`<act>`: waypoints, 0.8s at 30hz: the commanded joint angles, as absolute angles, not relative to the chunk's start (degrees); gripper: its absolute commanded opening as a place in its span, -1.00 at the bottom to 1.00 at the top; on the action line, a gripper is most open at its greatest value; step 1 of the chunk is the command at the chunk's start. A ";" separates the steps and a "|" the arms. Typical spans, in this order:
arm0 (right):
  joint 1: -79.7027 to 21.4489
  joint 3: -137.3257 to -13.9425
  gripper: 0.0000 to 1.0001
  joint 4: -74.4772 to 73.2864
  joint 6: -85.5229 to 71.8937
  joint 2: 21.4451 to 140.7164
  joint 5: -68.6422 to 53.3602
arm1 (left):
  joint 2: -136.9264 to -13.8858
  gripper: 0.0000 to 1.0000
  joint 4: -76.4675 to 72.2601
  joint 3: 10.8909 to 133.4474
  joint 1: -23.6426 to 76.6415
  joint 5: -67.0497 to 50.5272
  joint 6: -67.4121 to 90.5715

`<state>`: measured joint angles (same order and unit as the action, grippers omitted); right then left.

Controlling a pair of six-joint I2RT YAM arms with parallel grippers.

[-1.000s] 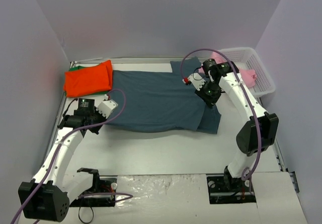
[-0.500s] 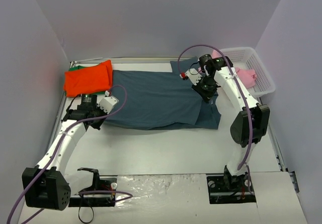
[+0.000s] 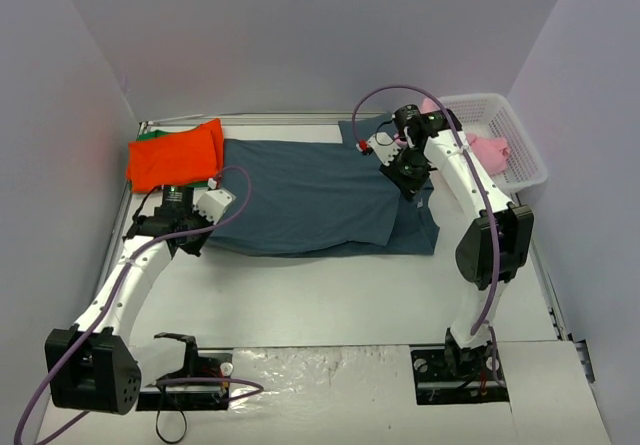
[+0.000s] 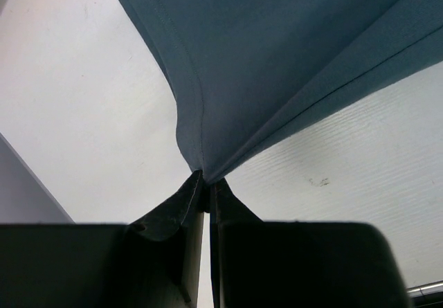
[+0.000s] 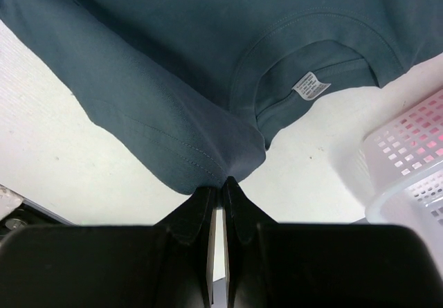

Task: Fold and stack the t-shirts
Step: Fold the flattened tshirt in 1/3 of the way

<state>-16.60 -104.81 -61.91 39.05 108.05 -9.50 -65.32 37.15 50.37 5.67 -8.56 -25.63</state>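
**Top external view**
- Left gripper [image 3: 200, 233]: jaws pressed together on the near-left edge of the dark slate-blue t-shirt [image 3: 300, 195], at the left of the table [image 3: 330, 295].
- Right gripper [image 3: 408, 179]: jaws closed, pinching cloth at the shirt's right end, just beside the collar.
- Dark slate-blue t-shirt: spread lengthwise across the far half of the table. Its near edge is folded up onto the body, and a lower layer shows at the near-right corner.
- Bright orange-red t-shirt [image 3: 175, 157]: folded, far-left corner, touching the blue shirt's left end.
- Green t-shirt [image 3: 149, 136]: only a sliver shows, under the orange-red one.
- Light pink t-shirt [image 3: 490, 148]: bunched inside the white lattice basket [image 3: 530, 170], at the far-right corner.

**Left wrist view**
- Left gripper [image 4: 205, 192]: fingertips shut on a gathered point of the slate-blue shirt [image 4: 277, 59]. Its stitched hem runs up and away, and the cloth is raised off the white table [image 4: 346, 162].

**Right wrist view**
- Right gripper [image 5: 221, 192]: fingertips together, nipping a folded edge of the slate-blue shirt [image 5: 159, 52].
- Collar with white neck label [image 5: 310, 86]: lies open just beyond the grip.
- Basket [image 5: 408, 149]: at the right, with pink showing through its lattice.
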 commanded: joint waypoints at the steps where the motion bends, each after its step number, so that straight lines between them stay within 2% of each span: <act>1: -17.14 -107.23 -1.00 -63.90 38.15 108.63 -10.19 | -62.67 -0.95 37.26 52.74 5.89 -7.73 -24.87; 24: -17.93 -105.20 -1.00 -61.79 37.62 108.11 -11.08 | -61.96 -0.95 37.62 52.91 5.89 -7.73 -24.26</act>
